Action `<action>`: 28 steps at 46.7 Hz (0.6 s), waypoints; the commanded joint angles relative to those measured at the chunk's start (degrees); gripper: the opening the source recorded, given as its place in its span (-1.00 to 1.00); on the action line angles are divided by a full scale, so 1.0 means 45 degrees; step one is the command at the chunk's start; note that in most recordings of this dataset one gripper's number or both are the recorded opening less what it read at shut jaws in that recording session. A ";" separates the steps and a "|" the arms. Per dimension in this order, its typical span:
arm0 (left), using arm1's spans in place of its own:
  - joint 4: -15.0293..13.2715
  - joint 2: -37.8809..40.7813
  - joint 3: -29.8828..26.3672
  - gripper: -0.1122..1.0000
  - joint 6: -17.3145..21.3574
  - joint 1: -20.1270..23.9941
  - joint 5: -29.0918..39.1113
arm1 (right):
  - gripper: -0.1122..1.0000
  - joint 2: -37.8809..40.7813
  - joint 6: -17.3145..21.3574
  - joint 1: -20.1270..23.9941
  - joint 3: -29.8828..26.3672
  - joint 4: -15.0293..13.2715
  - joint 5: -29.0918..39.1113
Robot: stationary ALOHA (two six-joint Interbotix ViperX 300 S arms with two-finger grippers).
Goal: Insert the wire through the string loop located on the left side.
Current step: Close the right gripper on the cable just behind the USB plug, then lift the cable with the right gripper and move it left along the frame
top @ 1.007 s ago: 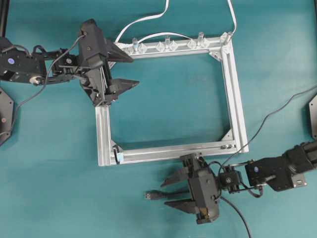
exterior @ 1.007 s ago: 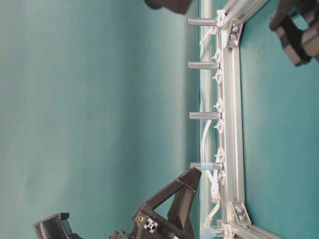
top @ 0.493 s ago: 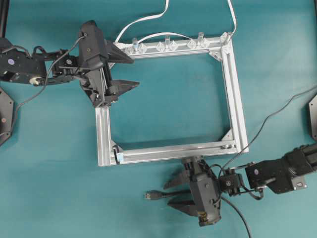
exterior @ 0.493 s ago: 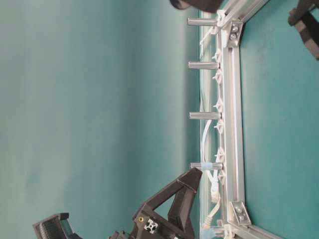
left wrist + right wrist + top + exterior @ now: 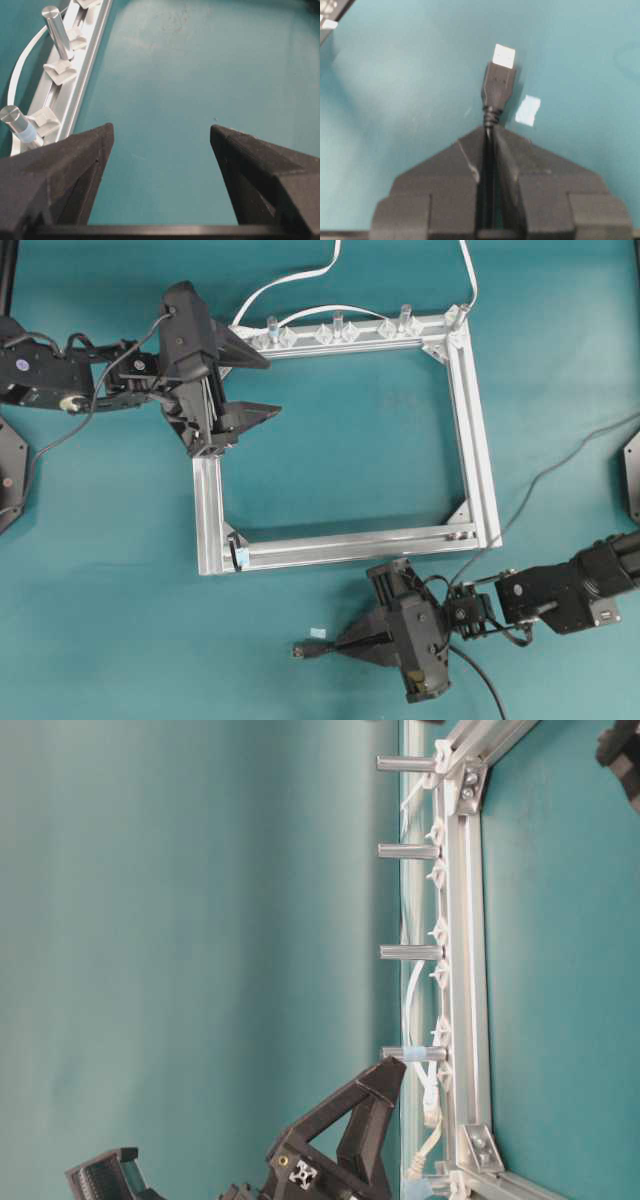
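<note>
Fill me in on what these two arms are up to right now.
The right gripper is shut on the wire just behind its plug, on the table below the aluminium frame. The left gripper hangs open over the frame's upper left corner, holding nothing. The string loop sits at the frame's lower left corner, and the wire has not been threaded through it yet.

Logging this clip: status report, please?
Right claw shut on wire behind its plug. Left claw open, empty, over frame corner. String loop unthreaded. Nothing between.
</note>
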 commanded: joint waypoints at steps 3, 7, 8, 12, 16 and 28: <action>0.0039 -0.0254 -0.0137 0.73 0.0078 -0.0098 -0.0039 | -0.67 -0.0195 0.0176 0.0000 -0.0332 0.0039 0.1016; 0.0039 -0.0254 -0.0137 0.73 0.0078 -0.0117 -0.0039 | -0.67 -0.0215 0.0430 0.0000 -0.0449 0.0039 0.1465; 0.0039 -0.0254 -0.0137 0.73 0.0078 -0.0137 -0.0039 | -0.67 -0.0215 0.0469 0.0000 -0.0469 0.0039 0.1484; 0.0039 -0.0254 -0.0156 0.73 0.0078 -0.0176 -0.0039 | -0.67 -0.0215 0.0566 0.0000 -0.0508 0.0039 0.1426; 0.0020 -0.0254 -0.0137 0.73 0.0078 -0.0254 -0.0039 | -0.67 -0.0215 0.0566 0.0000 -0.0527 0.0039 0.1289; 0.0039 -0.0273 -0.0117 0.73 0.0059 -0.0449 -0.0020 | -0.67 -0.0293 0.0586 0.0000 -0.0566 0.0039 0.1230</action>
